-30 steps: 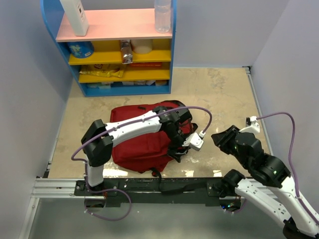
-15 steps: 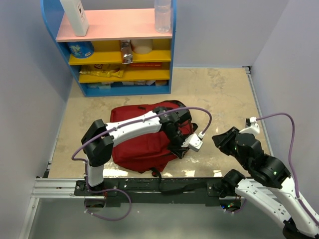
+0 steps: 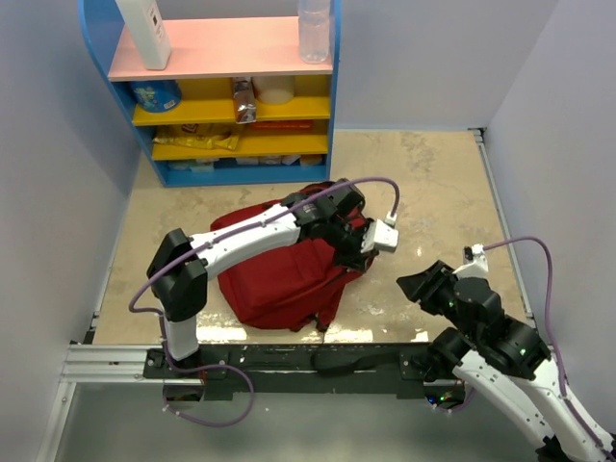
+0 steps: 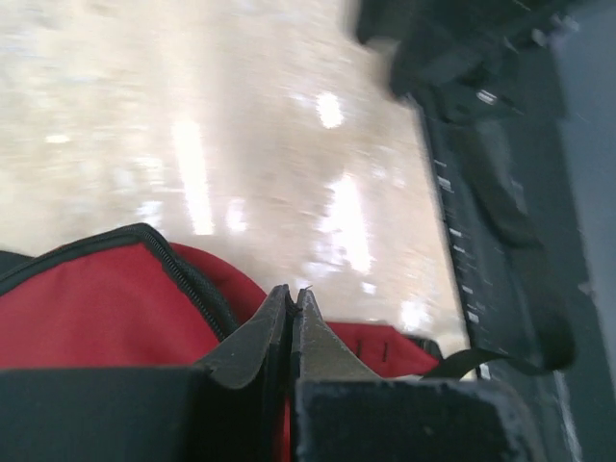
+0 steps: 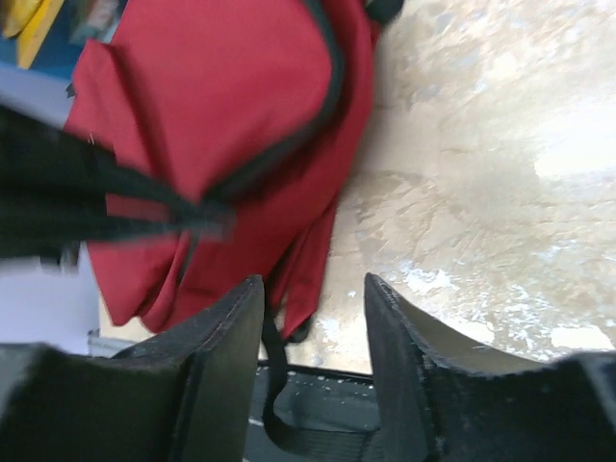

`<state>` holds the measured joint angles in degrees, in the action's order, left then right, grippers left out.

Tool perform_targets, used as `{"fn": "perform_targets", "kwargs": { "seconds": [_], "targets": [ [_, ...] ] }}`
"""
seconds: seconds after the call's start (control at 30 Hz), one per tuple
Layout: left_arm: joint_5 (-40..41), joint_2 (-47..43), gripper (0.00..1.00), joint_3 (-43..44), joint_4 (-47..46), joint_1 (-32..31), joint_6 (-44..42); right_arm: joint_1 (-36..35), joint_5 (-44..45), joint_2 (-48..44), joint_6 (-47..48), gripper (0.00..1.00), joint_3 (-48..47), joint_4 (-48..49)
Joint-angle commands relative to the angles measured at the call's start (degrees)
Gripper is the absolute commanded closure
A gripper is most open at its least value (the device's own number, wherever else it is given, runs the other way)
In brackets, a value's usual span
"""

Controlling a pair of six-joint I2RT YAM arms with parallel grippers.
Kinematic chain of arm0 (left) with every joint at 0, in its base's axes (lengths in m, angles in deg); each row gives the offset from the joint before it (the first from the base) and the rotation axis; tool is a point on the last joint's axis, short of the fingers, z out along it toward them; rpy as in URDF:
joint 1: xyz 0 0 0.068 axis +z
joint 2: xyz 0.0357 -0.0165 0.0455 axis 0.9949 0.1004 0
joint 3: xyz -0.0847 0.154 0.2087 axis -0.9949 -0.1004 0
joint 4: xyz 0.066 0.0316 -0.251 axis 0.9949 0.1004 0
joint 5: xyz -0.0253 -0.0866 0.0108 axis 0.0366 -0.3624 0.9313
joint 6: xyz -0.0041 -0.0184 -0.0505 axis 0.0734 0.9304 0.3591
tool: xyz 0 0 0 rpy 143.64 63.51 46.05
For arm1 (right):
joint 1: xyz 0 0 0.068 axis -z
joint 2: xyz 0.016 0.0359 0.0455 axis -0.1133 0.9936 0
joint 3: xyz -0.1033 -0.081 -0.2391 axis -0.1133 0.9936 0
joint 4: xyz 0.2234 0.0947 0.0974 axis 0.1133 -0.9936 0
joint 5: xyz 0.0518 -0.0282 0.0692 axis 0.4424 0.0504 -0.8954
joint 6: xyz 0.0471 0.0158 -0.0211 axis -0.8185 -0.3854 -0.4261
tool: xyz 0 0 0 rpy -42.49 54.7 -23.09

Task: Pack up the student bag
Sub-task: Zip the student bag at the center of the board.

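**Item under inspection:** the student bag (image 3: 274,279), dark red with black-edged zippers, lies on the beige table (image 3: 433,183). It sits left of centre, between the blue shelf unit (image 3: 231,176) at the far side and the black rail (image 3: 289,361) at the near edge. The left arm reaches across it, its wrist over the bag's right end.

**Left gripper (image 4: 292,289):** the fingers are pressed together, with the tips meeting directly above the bag's red fabric, beside a black zipper line. Whether fabric or a zipper pull is caught between them cannot be told (the wrist view is blurred and the tips cover the spot).

**Right gripper (image 5: 311,281):** the fingers are spread, with nothing gripped between them. It hangs over bare table to the right of the bag and apart from it. It points toward the bag's near right corner, where a black strap (image 5: 306,269) trails toward the rail.

**Shelf unit:** a clear bottle (image 3: 314,29) and a white container (image 3: 144,34) stand on its pink top. The goods on the yellow shelves are too small to identify.
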<state>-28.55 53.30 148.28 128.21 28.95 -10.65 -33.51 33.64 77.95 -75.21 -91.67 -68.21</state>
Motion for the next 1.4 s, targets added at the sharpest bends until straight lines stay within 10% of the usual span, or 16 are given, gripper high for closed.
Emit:
{"fn": "perform_targets", "kwargs": {
  "seconds": [0.0, 0.57, 1.03, 1.2, 1.37],
  "targets": [
    [5.0, -2.7, 1.00, 5.5, -13.8, 2.5, 9.9, 0.2, -4.6, -1.9, -0.6, 0.47, 2.8, 8.2],
    [8.1, 0.2, 1.00, 6.8, -20.0, 2.1, 14.7, -2.0, -5.7, 24.4, 8.3, 0.42, 9.9, 49.5],
    [9.8, 4.3, 1.00, 11.6, -23.6, 3.4, 19.8, -9.8, 13.2, 40.0, 7.0, 0.34, 5.1, 51.3],
    [9.2, 2.9, 1.00, 9.3, -23.5, 4.2, 19.8, -9.8, 18.1, 41.0, 5.6, 0.48, 5.3, 49.7],
    [9.4, 2.0, 1.00, 7.0, -22.9, 4.6, 19.4, -11.0, 16.9, 40.9, 7.4, 1.00, 5.6, 52.1]
  ]
}}
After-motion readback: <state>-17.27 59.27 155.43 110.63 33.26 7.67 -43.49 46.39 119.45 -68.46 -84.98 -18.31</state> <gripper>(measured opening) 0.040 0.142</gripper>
